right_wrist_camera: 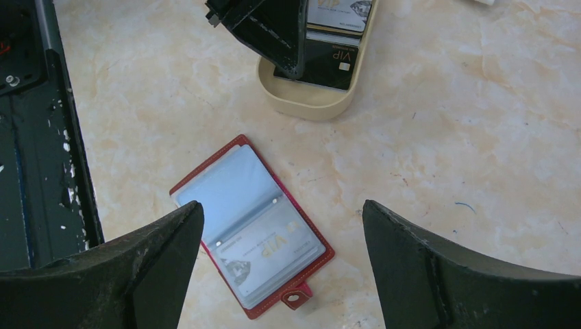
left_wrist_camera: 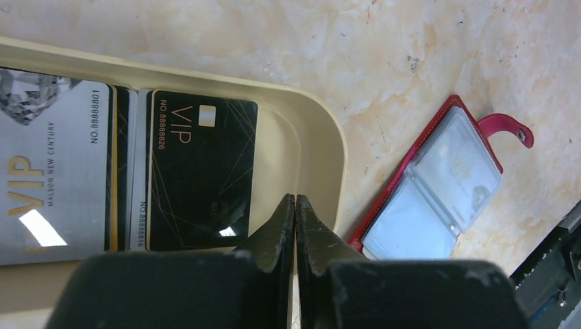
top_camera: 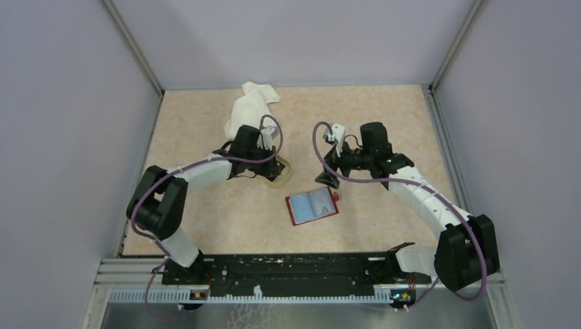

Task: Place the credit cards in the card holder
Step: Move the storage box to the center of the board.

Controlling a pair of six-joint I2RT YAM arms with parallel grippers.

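The credit cards, one black, others silver, lie overlapping in a tan dish. The red card holder lies open beside it, clear pockets up, one holding a card.

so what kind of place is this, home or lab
Probably a robot lab test cell: grey walls box in a table, a left arm and right arm are bolted to a rail at its near edge, and a dish of cards and a card holder look like staged props.
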